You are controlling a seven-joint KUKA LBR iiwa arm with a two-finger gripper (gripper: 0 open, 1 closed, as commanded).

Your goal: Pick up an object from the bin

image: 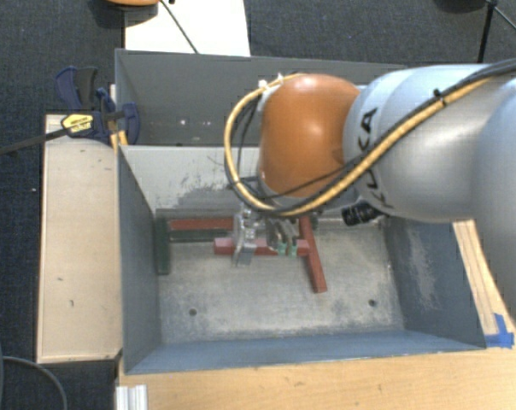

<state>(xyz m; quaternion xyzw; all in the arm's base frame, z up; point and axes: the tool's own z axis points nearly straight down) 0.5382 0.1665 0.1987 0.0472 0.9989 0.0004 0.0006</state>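
Note:
My gripper (244, 244) hangs below the orange wrist cover, low over the middle of the bin floor. It stands right at a red angled piece (313, 265), whose one arm runs left under the gripper while the other slants toward the front right. Just left of the gripper a red and dark green bar (196, 227) lies flat, joined at its left end to a short dark green block (161, 248). The wrist cover hides the top of the gripper, and the gripper's fingers hide part of the red piece.
The arm and its looped cable cover the bin's back right. The bin's left wall stands close beside the green block. Bare grey floor lies in front of the red piece, toward the front wall.

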